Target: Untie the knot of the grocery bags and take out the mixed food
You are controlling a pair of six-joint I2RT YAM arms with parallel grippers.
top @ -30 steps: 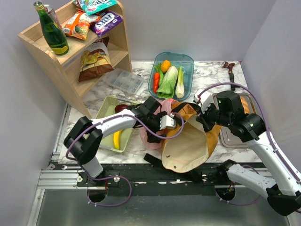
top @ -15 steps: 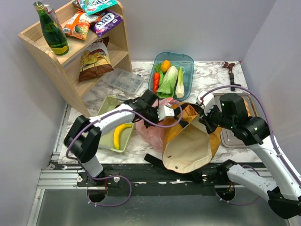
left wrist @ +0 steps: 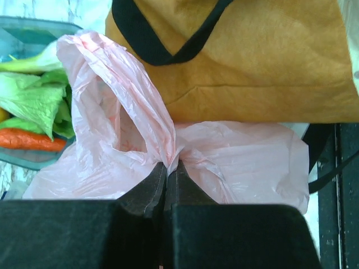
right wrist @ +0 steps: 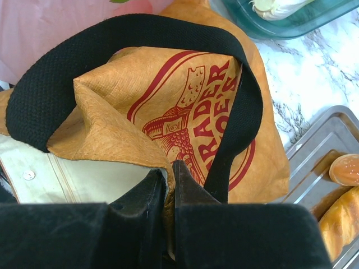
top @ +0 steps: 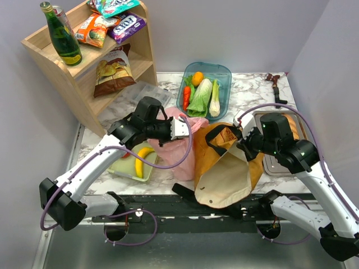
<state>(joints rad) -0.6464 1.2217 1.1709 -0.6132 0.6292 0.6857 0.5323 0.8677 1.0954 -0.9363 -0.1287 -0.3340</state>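
Film of thin, translucent pink makes up the pink plastic bag (left wrist: 241, 162), which is crinkled and faintly glossy. Its top is gathered into a twisted ridge, and the left jaws are pressed together on that pinch of film. Whether the knot is tied or loose cannot be told. From above, the bag is seen hanging from the jaws just beside the tote (right wrist: 185, 112), over the white marbled desk (top: 252, 89).

The tote is of stiff, mustard-orange fabric with a fine grain. A round red print is set on its side, a pale lining shows at its open mouth, and a black woven strap (right wrist: 244, 112) loops across it. The right jaws are clamped on the tote's rim.

Pale-green leafy vegetables (top: 200, 96), a red-orange carrot (top: 186, 96) and a small orange (top: 197, 78) are laid in a clear teal container (top: 223, 73) behind the bags. A yellow banana (top: 139, 162) is curved in a pale-green tray (top: 124, 168) at the left. A metal tray (right wrist: 320, 140) with golden bread rolls (right wrist: 345, 168) is placed to the right of the tote.
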